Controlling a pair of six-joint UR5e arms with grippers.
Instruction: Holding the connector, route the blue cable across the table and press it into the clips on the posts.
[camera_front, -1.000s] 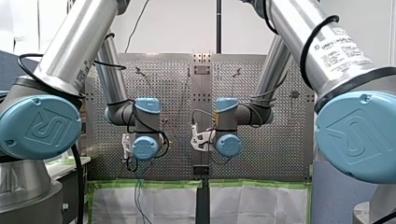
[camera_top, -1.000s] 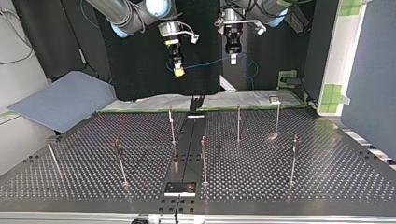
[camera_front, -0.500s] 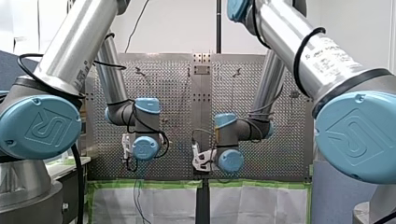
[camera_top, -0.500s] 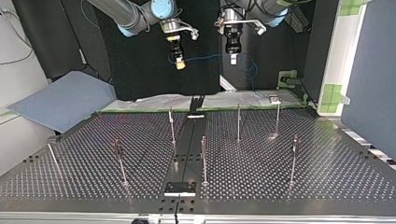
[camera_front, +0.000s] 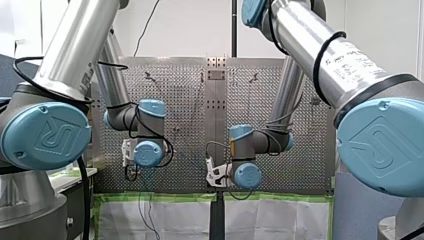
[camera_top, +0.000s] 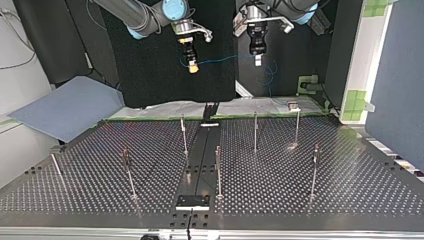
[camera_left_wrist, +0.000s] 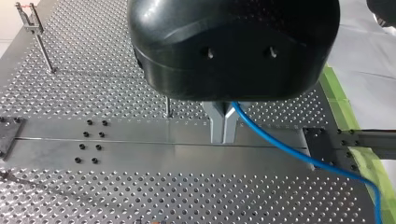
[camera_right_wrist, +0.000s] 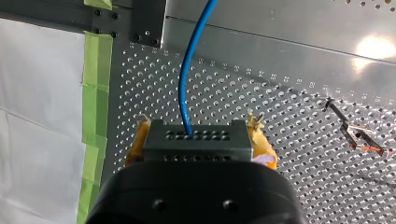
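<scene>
— Where is the connector (camera_right_wrist: 196, 140)?

— In the right gripper (camera_top: 192, 66), in the upper middle of the top view, a little left of centre. The right wrist view shows it close up: a grey block with rows of small holes, squeezed between the yellow pads (camera_right_wrist: 260, 144), one pad on each side of it.

— And the blue cable (camera_right_wrist: 189, 79)?

— It comes straight out of the connector's face, ahead of the right gripper. In the top view it is a thin, slightly sagging line across the upper middle of the frame, reaching the left gripper (camera_top: 257, 61) just right of centre. A loop of it hangs below and to the right of that gripper.

— Does the left gripper have hold of it?

— Yes. In the left wrist view its two metal fingers (camera_left_wrist: 216, 123) are pressed together with the cable pinched between them. From there the cable trails away over the table (camera_left_wrist: 93, 200) towards the green tape (camera_left_wrist: 341, 109) at its edge.

— What about the posts (camera_top: 255, 131)?

— They are thin and upright, scattered over the perforated table in the middle band of the top view. One clip (camera_left_wrist: 28, 14) shows on a post tip in the left wrist view, well apart from the fingers. Both grippers and the cable between them hang in the air above the table's far edge, well apart from every post.
</scene>
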